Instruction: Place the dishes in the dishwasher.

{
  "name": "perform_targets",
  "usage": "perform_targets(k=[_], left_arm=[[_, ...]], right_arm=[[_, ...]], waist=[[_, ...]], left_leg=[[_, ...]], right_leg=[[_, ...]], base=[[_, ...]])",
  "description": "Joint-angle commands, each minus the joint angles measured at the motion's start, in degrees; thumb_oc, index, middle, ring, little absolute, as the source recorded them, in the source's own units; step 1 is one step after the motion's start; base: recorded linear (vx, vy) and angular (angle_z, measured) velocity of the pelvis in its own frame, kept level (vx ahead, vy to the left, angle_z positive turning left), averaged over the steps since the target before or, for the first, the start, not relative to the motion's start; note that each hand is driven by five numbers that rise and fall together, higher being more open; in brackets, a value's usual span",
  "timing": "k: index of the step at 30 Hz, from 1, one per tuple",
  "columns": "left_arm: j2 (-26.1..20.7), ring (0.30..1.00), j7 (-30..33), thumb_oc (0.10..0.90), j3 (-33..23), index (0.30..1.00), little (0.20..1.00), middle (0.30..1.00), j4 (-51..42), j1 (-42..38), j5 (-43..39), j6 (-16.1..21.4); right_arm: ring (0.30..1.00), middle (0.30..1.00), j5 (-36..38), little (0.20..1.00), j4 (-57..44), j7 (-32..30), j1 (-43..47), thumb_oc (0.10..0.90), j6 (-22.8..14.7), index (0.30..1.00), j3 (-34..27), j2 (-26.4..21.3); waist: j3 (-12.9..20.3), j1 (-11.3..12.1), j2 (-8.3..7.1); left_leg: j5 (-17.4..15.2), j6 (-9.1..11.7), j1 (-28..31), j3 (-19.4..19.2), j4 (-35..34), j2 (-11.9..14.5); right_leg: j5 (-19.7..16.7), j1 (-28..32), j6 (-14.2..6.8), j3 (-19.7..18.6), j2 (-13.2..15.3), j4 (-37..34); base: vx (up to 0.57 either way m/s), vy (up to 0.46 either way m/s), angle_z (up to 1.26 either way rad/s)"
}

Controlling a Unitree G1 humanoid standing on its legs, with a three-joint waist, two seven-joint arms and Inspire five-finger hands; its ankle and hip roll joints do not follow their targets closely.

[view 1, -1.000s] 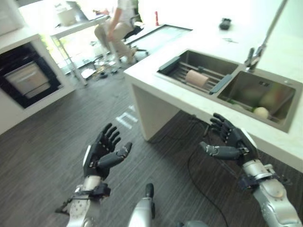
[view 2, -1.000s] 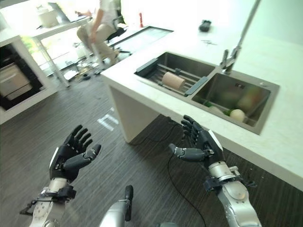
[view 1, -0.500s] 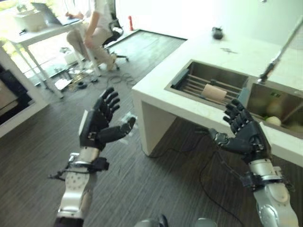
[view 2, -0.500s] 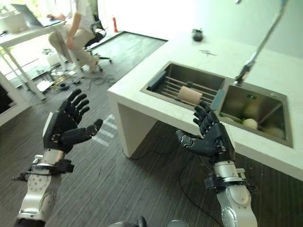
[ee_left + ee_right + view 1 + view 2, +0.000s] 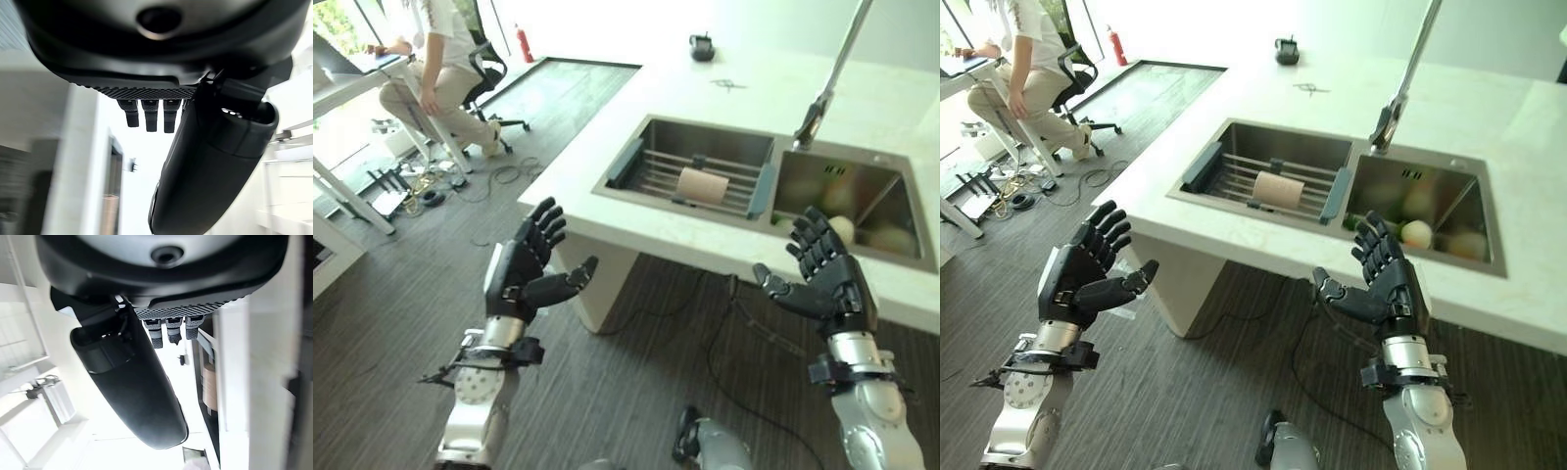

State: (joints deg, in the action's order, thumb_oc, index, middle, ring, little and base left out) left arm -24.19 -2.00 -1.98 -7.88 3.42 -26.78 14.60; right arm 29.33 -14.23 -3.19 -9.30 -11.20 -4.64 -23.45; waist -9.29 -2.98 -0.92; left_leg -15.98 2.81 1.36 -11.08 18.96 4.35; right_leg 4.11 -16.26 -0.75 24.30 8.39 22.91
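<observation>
The left hand (image 5: 521, 277) hovers empty with fingers spread over the floor, the desk's left sink basin (image 5: 651, 142) holds a rack with a tan cup (image 5: 703, 185) on its side, the right basin (image 5: 891, 191) holds pale rounded vegetables (image 5: 843, 227), and the right hand (image 5: 832, 284) is likewise spread and empty.

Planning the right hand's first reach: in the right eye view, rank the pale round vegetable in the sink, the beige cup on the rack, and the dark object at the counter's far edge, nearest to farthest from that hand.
From the right hand:
1. Round vegetable, in the right basin just beyond the hand.
2. Cup, lying on the rack in the left basin.
3. Dark object, at the far edge of the counter.
</observation>
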Motion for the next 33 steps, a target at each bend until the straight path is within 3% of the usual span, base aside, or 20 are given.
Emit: perform_targets(k=[1,2,3,5,6,7,9,12,15,18,23,24,25,26,29,31,33], left_arm=[[-2.56,0.900,2.26,0.800,-1.65,0.900,0.900,0.900,-6.49,-4.19,-1.77,7.97],[-2.41,0.900,2.88,0.800,-2.25,0.900,0.900,0.900,-6.66,-4.28,-2.00,9.23],[-1.98,0.900,2.94,0.800,-3.64,0.900,0.900,0.900,-7.46,-4.01,-2.18,10.60],[-1.28,0.900,3.71,0.800,-5.62,0.900,0.900,0.900,-9.26,-3.03,-1.66,13.46],[-0.95,0.900,4.12,0.800,-6.56,0.900,0.900,0.900,-9.85,-2.44,-1.53,15.10],[-0.46,0.900,4.24,0.800,-8.10,0.900,0.900,0.900,-10.56,-1.77,-2.32,16.61],[0.02,0.900,3.59,0.800,-9.82,0.900,0.900,0.900,-10.71,-1.12,-3.21,14.30],[-1.08,0.900,4.35,0.800,-10.25,0.900,0.900,0.900,-11.37,0.59,-2.45,14.78],[-0.95,0.900,7.18,0.800,-10.66,0.900,0.900,0.900,-11.17,1.52,-4.49,15.51],[0.32,0.900,6.88,0.800,-10.43,0.900,0.900,0.900,-9.97,2.40,-4.81,17.27],[-1.49,0.900,6.50,0.800,-9.10,0.900,0.900,0.900,-9.52,0.62,-1.60,13.69],[-2.16,0.900,5.23,0.800,-8.19,0.900,0.900,0.900,-9.38,-1.02,-0.34,12.83],[-3.41,0.900,1.89,0.800,-7.38,0.900,0.900,0.900,-9.72,-2.78,1.04,10.81],[-3.57,0.900,0.49,0.800,-7.17,0.900,0.900,0.900,-10.13,-2.98,-0.01,9.30],[-3.74,0.900,-2.09,0.800,-6.81,0.900,0.900,0.900,-10.15,-3.42,-2.35,9.09],[-4.00,0.900,-4.83,0.800,-6.14,0.900,0.900,0.900,-10.55,-3.81,-4.19,7.71],[-4.18,0.900,-5.63,0.800,-5.81,0.900,0.900,0.900,-11.23,-3.84,-5.14,7.18]], right_arm=[[0.900,0.900,-0.95,0.900,-0.92,0.09,5.03,0.800,-7.84,0.900,-3.22,-1.77],[0.900,0.900,-0.81,0.900,-1.14,0.27,4.77,0.800,-7.79,0.900,-3.68,-2.02],[0.900,0.900,-0.28,0.900,-1.77,0.82,4.13,0.800,-7.55,0.900,-4.66,-2.44],[0.900,0.900,-0.08,0.900,-2.95,1.92,3.40,0.800,-7.13,0.900,-5.89,-3.03],[0.900,0.900,-0.45,0.900,-3.35,2.28,3.26,0.800,-7.02,0.900,-6.15,-3.14],[0.900,0.900,-1.16,0.900,-3.91,2.43,3.28,0.800,-6.56,0.900,-6.52,-3.15],[0.900,0.900,-1.21,0.900,-4.17,2.44,4.32,0.800,-5.16,0.900,-6.61,-3.20],[0.900,0.900,-0.48,0.900,-4.03,3.07,5.94,0.800,-3.69,0.900,-6.16,-2.96],[0.900,0.900,-0.95,0.900,-3.90,3.27,5.76,0.800,-4.14,0.900,-5.31,-3.05],[0.900,0.900,0.04,0.900,-3.07,2.37,5.86,0.800,-4.20,0.900,-4.59,-3.06],[0.900,0.900,2.16,0.900,-3.76,2.71,5.67,0.800,-4.20,0.900,-5.07,-4.02],[0.900,0.900,3.25,0.900,-4.17,2.82,5.14,0.800,-3.81,0.900,-5.41,-3.50],[0.900,0.900,0.06,0.900,-3.98,1.82,5.18,0.800,-4.12,0.900,-5.30,-2.30],[0.900,0.900,-0.79,0.900,-4.16,1.42,5.20,0.800,-3.89,0.900,-5.22,-2.03],[0.900,0.900,-0.19,0.900,-3.96,1.42,5.04,0.800,-3.50,0.900,-4.88,-0.69],[0.900,0.900,-0.68,0.900,-3.80,2.07,4.94,0.800,-2.79,0.900,-4.20,-0.13],[0.900,0.900,0.69,0.900,-3.68,2.67,4.75,0.800,-2.88,0.900,-4.41,-0.12]], waist=[[7.13,-0.68,0.32],[7.26,-0.77,0.53],[7.36,-0.59,0.61],[6.85,0.02,-0.33],[6.23,0.42,-0.75],[5.31,0.95,-0.84],[4.70,1.08,-0.29],[4.59,1.08,2.24],[5.16,2.44,3.37],[5.20,3.39,3.98],[6.51,3.48,3.50],[7.05,3.20,2.92],[7.42,3.57,2.05],[7.39,3.76,1.94],[6.96,3.33,3.48],[6.38,2.50,3.52],[5.79,1.99,2.30]], left_leg=[[-0.14,-1.96,-0.49,-6.37,-1.77,-2.54],[1.53,-1.16,0.18,-6.86,-1.77,-2.19],[7.21,0.49,1.87,-7.33,-1.77,-1.74],[15.18,2.77,3.10,-7.48,-1.77,-2.28],[16.67,3.23,2.42,-6.86,-0.35,-2.61],[16.71,3.23,-0.29,-5.25,1.97,-2.52],[14.07,1.83,-1.85,-4.76,-1.77,-1.98],[9.71,1.96,-9.62,-3.04,-1.77,2.55],[12.97,3.90,-16.24,2.04,-1.77,4.34],[15.93,5.04,-20.68,3.45,-1.77,6.10],[11.51,2.74,-16.36,4.14,-1.77,3.02],[10.14,1.67,-14.89,4.51,-1.77,1.36],[8.87,-0.01,-13.97,5.26,-1.77,-1.25],[8.71,-0.54,-13.75,5.42,-1.77,-1.89],[7.81,-2.12,-11.86,6.26,-1.77,-2.41],[7.08,-2.22,-10.62,5.32,-1.77,-2.11],[6.56,-1.87,-10.21,4.19,-1.77,-2.51]], right_leg=[[-0.48,4.97,-5.90,-0.04,1.09,-5.72],[0.12,5.43,-5.28,0.17,0.79,-5.72],[1.20,6.13,-4.13,0.34,0.40,-5.72],[2.64,7.44,-2.61,-0.28,0.98,-5.72],[3.07,8.06,-2.15,-0.92,1.22,-5.72],[3.52,8.92,-1.93,-2.22,0.95,-5.72],[4.01,9.46,-2.47,-5.24,-0.39,-5.72],[5.00,9.83,-3.26,-9.34,-3.54,-5.72],[7.11,10.96,-3.04,-12.30,-5.31,-5.72],[9.12,12.81,-2.28,-13.30,-5.95,-5.72],[7.59,13.64,-5.63,-12.84,-0.66,-5.72],[6.50,13.51,-6.75,-12.90,1.30,-5.72],[2.85,15.44,-7.61,-12.64,4.33,-5.72],[0.68,16.33,-7.71,-12.24,5.17,-5.72],[-7.29,17.24,-7.07,-10.24,4.86,-5.72],[-6.54,14.65,-6.31,-8.71,3.97,-5.72],[-2.87,10.87,-6.53,-8.56,3.33,-5.72]], base=[[0.28,-0.134,-0.17],[0.26,-0.114,-0.07],[0.25,-0.121,-0.07],[0.23,-0.118,-0.15],[0.20,-0.067,-0.27],[0.17,0.002,-0.30],[0.15,0.136,-0.47],[0.12,0.225,-0.61],[0.20,0.217,-0.31],[0.29,0.433,-0.86],[0.20,0.490,-0.46],[0.31,0.561,-0.23],[0.33,0.554,0.16],[0.32,0.472,0.35],[0.20,0.268,0.11],[0.10,0.098,-0.14],[0.01,-0.064,-0.30]])
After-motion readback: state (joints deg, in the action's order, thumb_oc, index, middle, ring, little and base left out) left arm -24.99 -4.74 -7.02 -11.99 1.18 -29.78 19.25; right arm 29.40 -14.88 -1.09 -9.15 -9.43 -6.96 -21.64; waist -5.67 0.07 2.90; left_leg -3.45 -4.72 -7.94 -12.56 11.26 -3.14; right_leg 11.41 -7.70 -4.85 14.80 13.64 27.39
